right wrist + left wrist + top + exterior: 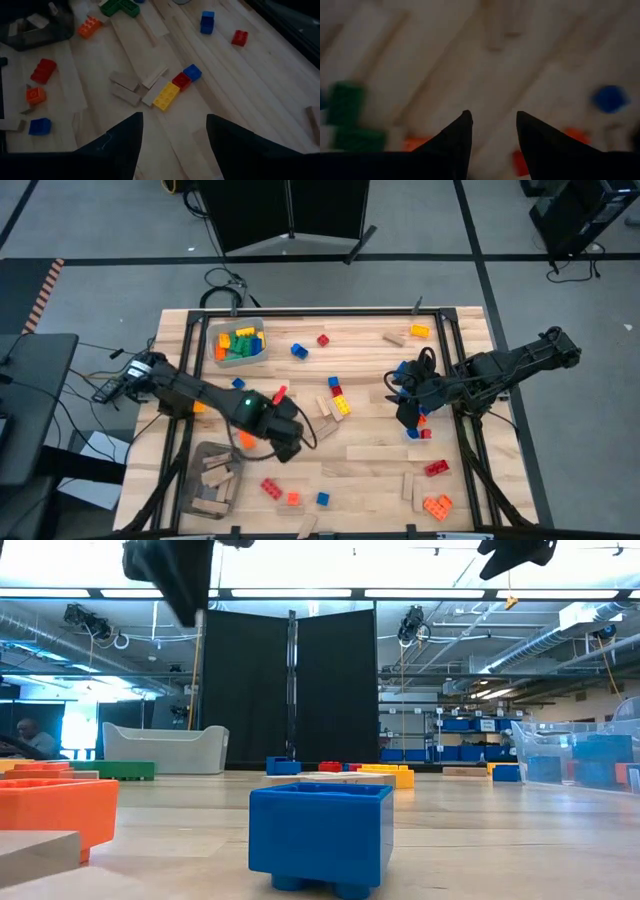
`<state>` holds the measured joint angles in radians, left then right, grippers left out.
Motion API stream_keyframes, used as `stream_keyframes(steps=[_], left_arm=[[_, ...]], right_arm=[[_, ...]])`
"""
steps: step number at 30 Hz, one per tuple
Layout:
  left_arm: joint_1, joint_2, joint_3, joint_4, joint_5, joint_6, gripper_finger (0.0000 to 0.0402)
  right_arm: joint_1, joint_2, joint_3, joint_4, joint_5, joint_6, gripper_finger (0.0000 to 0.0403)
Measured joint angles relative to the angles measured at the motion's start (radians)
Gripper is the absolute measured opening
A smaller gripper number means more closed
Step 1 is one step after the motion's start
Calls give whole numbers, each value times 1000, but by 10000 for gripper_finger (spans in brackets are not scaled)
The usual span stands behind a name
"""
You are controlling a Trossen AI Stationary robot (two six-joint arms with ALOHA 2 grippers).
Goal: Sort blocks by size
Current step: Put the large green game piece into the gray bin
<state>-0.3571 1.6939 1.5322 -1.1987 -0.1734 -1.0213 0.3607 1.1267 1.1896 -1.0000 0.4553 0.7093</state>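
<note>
Studded bricks and tan wooden pieces lie scattered on the wooden table point(460, 320). A yellow brick point(166, 96), a red brick point(181, 81) and a blue brick point(192, 72) lie in a row beside wooden pieces point(131, 87) at mid-table. My right gripper point(408, 418) is open and empty above the table, right of that cluster; its fingers point(125, 135) frame bare table. My left gripper point(290, 448) is open and empty above the table's near left part; its wrist view point(492, 117) shows blurred green point(345, 102), blue point(609, 98) and orange bricks below.
A grey bin point(237, 342) with coloured bricks stands at the far left. A grey bin point(212, 485) with wooden pieces stands at the near left. A long wooden piece point(375, 452) lies mid-table. Red point(436, 468) and orange point(438, 506) bricks lie near right.
</note>
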Motion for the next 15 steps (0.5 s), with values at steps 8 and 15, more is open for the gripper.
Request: stream_keyframes(steps=[8, 15], left_arm=[[133, -146, -186, 5, 0, 102, 162], [245, -376, -455, 59, -42, 129, 162]], right_arm=[[-2, 0, 0, -11, 26, -4, 232], [-4, 0, 0, -26, 26, 5, 232]])
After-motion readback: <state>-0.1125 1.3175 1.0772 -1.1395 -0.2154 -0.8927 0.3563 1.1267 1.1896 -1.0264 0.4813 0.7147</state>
